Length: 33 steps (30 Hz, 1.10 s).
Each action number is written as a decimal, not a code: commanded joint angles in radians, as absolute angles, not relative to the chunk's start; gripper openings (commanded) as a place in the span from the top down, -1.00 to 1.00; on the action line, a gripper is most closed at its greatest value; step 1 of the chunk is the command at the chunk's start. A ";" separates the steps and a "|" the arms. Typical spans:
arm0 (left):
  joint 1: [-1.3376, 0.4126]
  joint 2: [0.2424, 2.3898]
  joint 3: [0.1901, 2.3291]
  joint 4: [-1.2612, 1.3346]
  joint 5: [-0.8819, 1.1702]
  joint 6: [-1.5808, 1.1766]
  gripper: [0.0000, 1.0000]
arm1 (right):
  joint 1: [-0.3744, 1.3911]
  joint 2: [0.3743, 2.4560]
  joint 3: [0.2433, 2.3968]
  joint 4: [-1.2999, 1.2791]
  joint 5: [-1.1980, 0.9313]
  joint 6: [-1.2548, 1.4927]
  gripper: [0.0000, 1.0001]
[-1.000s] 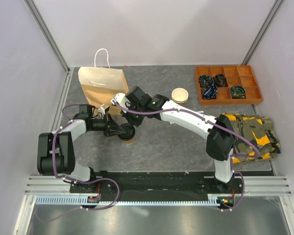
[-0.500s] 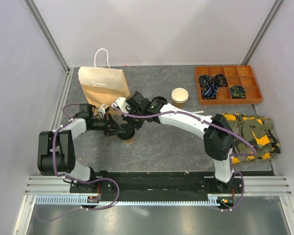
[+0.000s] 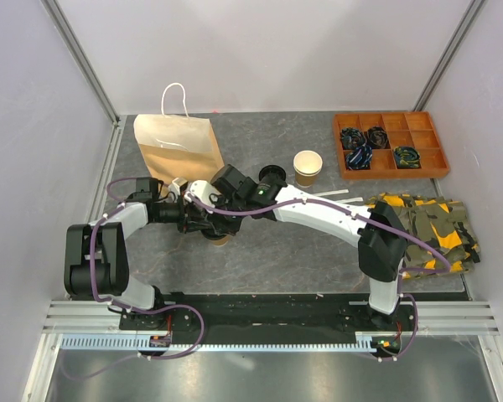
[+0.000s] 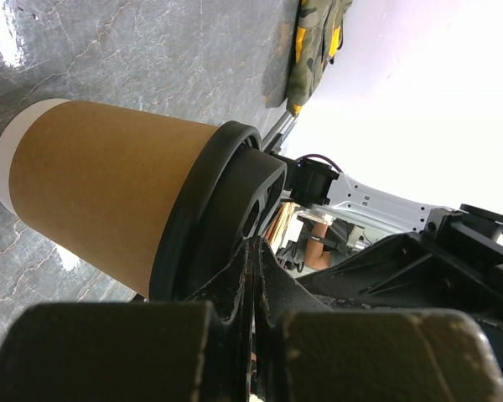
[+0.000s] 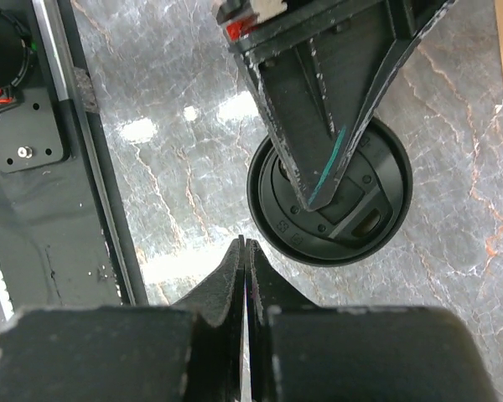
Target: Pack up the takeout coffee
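Standing upright on the grey marbled table [image 3: 310,255], left of centre in the top view, the lidded paper cup [image 4: 101,197] carries its black lid [image 5: 384,180] on the rim. Both arms meet over it. The left gripper [image 4: 253,251] has its fingers pressed together with nothing between them, and the right wrist view shows their tips lying over the middle of the lid's top. The right gripper [image 5: 246,247] is likewise pinched closed on nothing, its tips just beside the lid's lower left edge in that view; whether they touch it cannot be told. A second cup [image 3: 308,165], open and showing its white inside, stands to the upper right of where the arms meet. A tan paper bag [image 3: 178,146] with white handles lies at the upper left, an orange compartment tray [image 3: 390,144] at the upper right, and a camouflage cloth [image 3: 432,230] at the right edge.
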<state>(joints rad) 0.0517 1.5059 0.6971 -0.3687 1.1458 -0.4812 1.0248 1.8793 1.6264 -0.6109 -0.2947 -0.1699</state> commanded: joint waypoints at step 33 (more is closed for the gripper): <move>0.049 1.532 0.692 -0.391 0.968 -0.402 0.96 | 1.042 1.908 1.703 -0.557 -0.201 -0.123 0.92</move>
